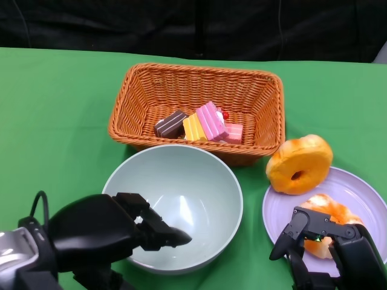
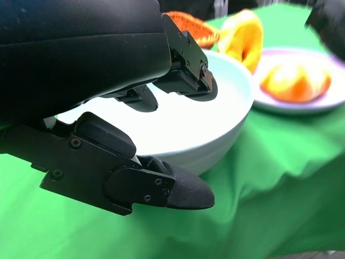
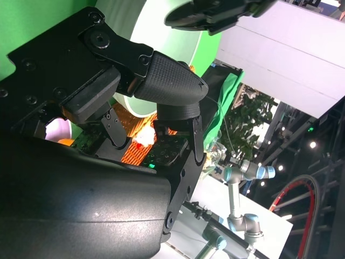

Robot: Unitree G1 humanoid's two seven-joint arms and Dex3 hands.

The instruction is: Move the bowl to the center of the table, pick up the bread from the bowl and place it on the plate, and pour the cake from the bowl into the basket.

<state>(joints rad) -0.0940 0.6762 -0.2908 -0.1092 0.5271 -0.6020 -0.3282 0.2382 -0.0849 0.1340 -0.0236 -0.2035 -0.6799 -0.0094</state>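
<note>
The pale green bowl (image 1: 181,187) stands empty at the table's middle, just in front of the wicker basket (image 1: 199,69). My left hand (image 1: 115,232) is open at its near-left rim, fingers reaching inside and thumb (image 2: 161,186) outside the wall (image 2: 215,124). Several small cakes (image 1: 202,124) lie in the basket. On the lilac plate (image 1: 363,193) at the right lies an orange glazed bread (image 1: 332,211), and a ring-shaped bread (image 1: 299,163) leans on the plate's far-left rim. My right hand (image 1: 326,241) hovers over the plate's near side with fingers closed, holding nothing.
Green cloth covers the table, with a black backdrop behind it. The basket, bowl and plate stand close together. Open cloth stretches to the left of the basket and bowl.
</note>
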